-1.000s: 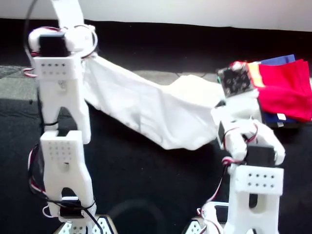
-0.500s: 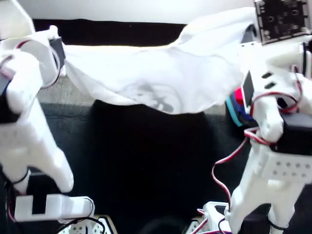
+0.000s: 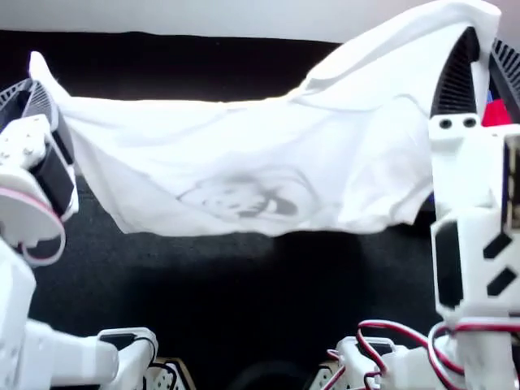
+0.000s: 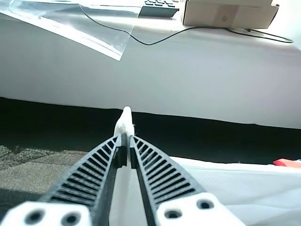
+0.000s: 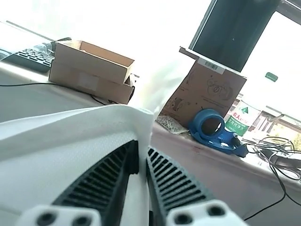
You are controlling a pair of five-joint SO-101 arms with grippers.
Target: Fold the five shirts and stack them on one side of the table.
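1. White fabric shirt (image 3: 244, 162) with a faint grey print, lifted clear above the black table cover (image 3: 244, 317) and spread out as 1 wide sheet between the 2 arms.
2. Long axis running across the cover from its left side to its right side, with the right end raised higher above the cover than the left end.
3. Print turned toward the high camera, loose lower edge hanging down toward the cover without touching it.
4. Left gripper (image 4: 124, 137) above the cover's left side, black ribbed fingers pressed almost together, pinching a thin corner of the shirt.
5. Right gripper (image 5: 142, 146) above the cover's right side, fingers narrowed to a slit, clamped on a fold of the shirt's upper edge.
6. Sliver of red cloth (image 3: 497, 114) behind the right arm, toward the cover's right edge.
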